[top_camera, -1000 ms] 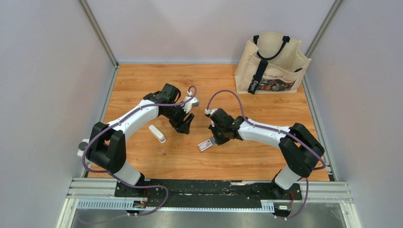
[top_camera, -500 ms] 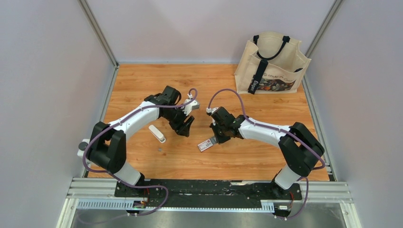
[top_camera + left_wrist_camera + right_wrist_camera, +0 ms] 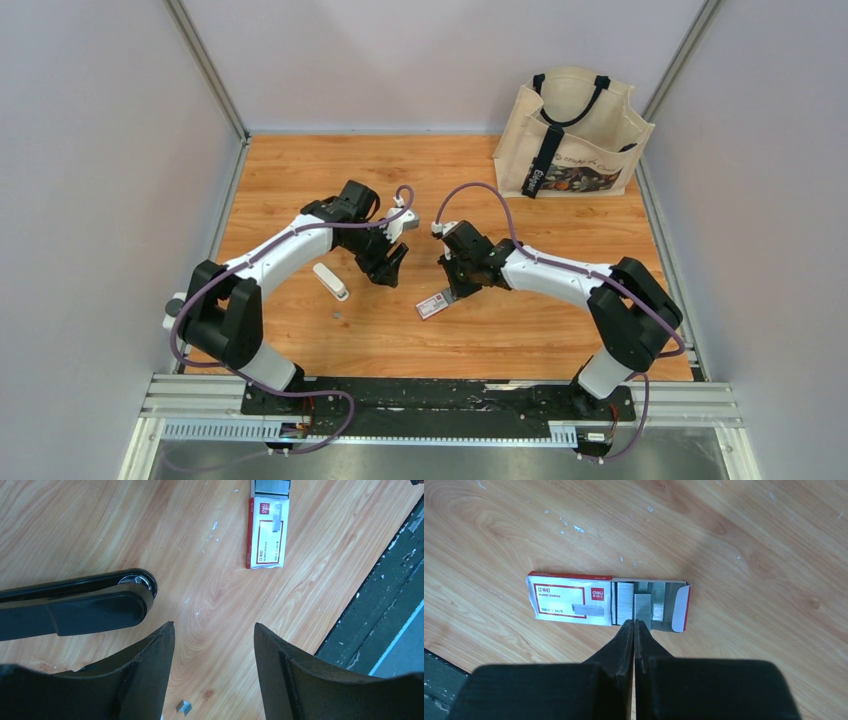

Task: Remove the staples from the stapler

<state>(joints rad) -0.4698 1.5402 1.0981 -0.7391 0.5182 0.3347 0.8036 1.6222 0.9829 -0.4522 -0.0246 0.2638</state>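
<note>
**Top external:** One tote bag (image 3: 575,130) is seen at the far right of the table (image 3: 300,170). One pink-and-white box (image 3: 433,305) lies near the middle. One white oblong object (image 3: 330,281) and one loose staple piece (image 3: 338,315) lie to the left. The left gripper (image 3: 388,262) is held over the wood, and the right gripper (image 3: 452,292) is held at the box's end. Against a second earlier, both arms are only slightly shifted, while the box and the white object are unmoved.

**Left wrist:** The left gripper (image 3: 214,630) is spread, with nothing between its fingers. One black stapler (image 3: 75,607) is seen beside it.

**Right wrist:** The right gripper (image 3: 634,622) is pressed together, its tips at the edge of the box's open tray. There the staples (image 3: 642,605) lie, several strips with one on top. Whether the tips touch them cannot be told.
</note>
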